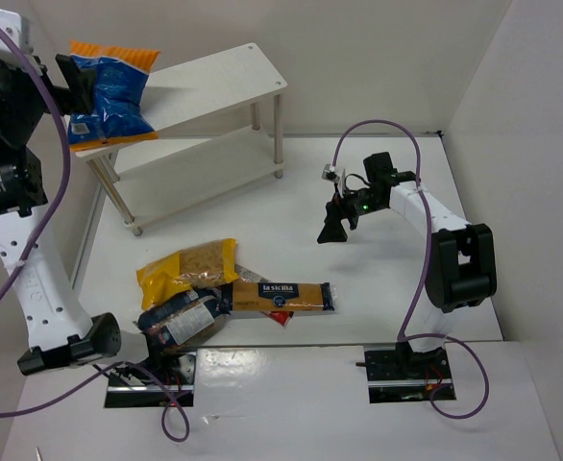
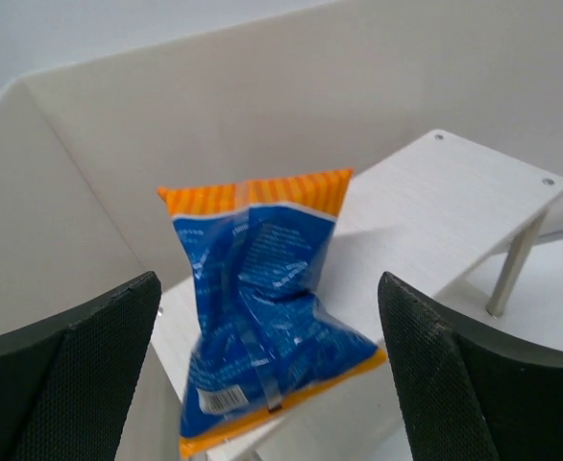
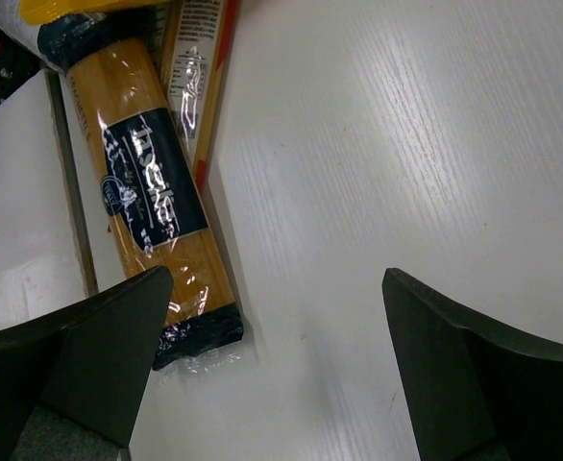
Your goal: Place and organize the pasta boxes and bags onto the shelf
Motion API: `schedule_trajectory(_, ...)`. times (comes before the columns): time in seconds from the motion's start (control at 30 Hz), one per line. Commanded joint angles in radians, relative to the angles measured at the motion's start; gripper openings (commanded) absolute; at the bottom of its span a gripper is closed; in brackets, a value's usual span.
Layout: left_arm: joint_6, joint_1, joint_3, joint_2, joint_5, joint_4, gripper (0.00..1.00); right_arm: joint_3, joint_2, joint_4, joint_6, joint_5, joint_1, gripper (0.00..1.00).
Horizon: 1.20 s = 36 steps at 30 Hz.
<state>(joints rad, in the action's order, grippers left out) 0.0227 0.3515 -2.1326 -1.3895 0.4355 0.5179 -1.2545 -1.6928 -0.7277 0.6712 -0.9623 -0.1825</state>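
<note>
With the blue bag (image 1: 118, 91) lying on the left end of the top board of the shelf (image 1: 233, 72) and our left hand (image 2: 267, 288) released before it, we judge that the right hand (image 3: 277, 288), released and empty, must next reach the carton (image 1: 281, 296) on the desk (image 1: 378, 279).

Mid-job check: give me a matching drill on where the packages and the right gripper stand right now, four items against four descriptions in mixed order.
Column 1
1. blue bag
2. yellow bag
3. long carton
4. right gripper

Column 2
A. open, holding nothing, above the bare table
B. lying flat on the table, dark label facing up
C. on the top board of the shelf, at its left end
D. on the table, tan pasta showing, left of the carton

Pairs: 1-C, 2-D, 3-B, 4-A
</note>
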Motion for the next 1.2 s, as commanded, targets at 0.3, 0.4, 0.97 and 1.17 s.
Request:
schedule_trajectory(0.3, 0.164, -0.002, 0.400, 0.293, 0.188, 0.145, 0.99, -0.028, 0.058, -0.026, -0.013, -0.050, 0.006, 1.00)
schedule_trajectory(0.4, 0.251, -0.002, 0.557, 0.383, 0.264, 0.200, 0.99, -0.028, 0.082, -0.026, -0.022, -0.059, 0.006, 1.00)
schedule_trajectory(0.97, 0.309, -0.002, 1.143, 0.619, 0.240, 0.226, 0.99, 0.136, 0.439, 0.306, -0.582, 0.793, 0.006, 1.00)
schedule_trajectory(1.17, 0.319, -0.002, 1.154, 0.595, 0.241, 0.217, 0.99, 0.242, 0.594, 0.275, -0.613, 1.047, 0.080, 1.00)
